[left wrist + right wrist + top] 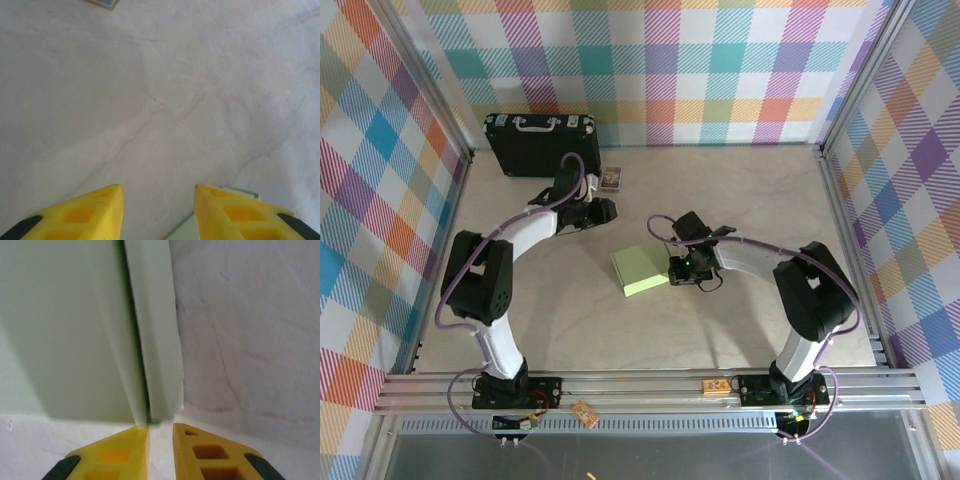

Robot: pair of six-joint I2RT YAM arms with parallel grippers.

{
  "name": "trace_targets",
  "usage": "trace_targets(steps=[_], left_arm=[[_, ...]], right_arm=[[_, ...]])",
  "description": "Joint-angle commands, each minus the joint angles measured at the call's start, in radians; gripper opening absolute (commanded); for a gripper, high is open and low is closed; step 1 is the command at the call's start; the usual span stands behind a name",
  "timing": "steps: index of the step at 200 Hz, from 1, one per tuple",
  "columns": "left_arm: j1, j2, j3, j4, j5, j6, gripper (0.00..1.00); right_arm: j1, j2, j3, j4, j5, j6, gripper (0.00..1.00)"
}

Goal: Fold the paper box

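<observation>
The paper box [642, 271] lies well in front of the black case [540, 140]. The right gripper [161, 427], almost shut, meets its edge; I cannot tell if it pinches. Press the flap slowly. The left gripper [157, 188], near the case, is open and empty.

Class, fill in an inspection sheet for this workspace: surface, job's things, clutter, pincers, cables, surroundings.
Surface: pale veined tabletop, no spills seen.
Job's things: light-green box lying flat near the centre.
Clutter: black case with a silver handle at the back left, and a small card beside it.
Pincers: left pincer open over bare tabletop, nothing between its fingers. Right pincer has its fingers close together at the box's edge; grip unclear.
Cables: purple cables run along both arms, clear of the box.
Surroundings: checked walls on three sides and a metal rail at the near edge.
</observation>
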Motion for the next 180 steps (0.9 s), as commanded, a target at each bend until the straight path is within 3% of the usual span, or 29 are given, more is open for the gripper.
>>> trace_targets(steps=[1, 31, 80, 118, 149, 180], left_arm=[[-0.041, 0.048, -0.004, -0.062, 0.034, 0.033, 0.42], [-0.056, -0.004, -0.144, 0.014, 0.055, -0.027, 0.42], [-0.066, -0.233, -0.389, 0.076, 0.063, -0.088, 0.44], [-0.069, -0.305, -0.486, 0.128, 0.085, -0.127, 0.45], [-0.075, -0.293, -0.504, 0.162, 0.104, -0.138, 0.45], [-0.093, -0.258, -0.486, 0.187, 0.123, -0.146, 0.45]], right_arm=[[-0.039, 0.051, 0.056, 0.048, -0.038, -0.018, 0.19], [-0.07, 0.112, 0.125, 0.053, -0.062, -0.056, 0.19], [-0.086, 0.137, 0.211, 0.017, -0.085, -0.071, 0.23], [-0.091, 0.036, 0.122, 0.0, -0.069, -0.002, 0.29], [-0.084, -0.062, -0.045, 0.105, -0.249, 0.098, 0.27], [-0.045, -0.109, -0.163, 0.236, -0.297, 0.213, 0.21]])
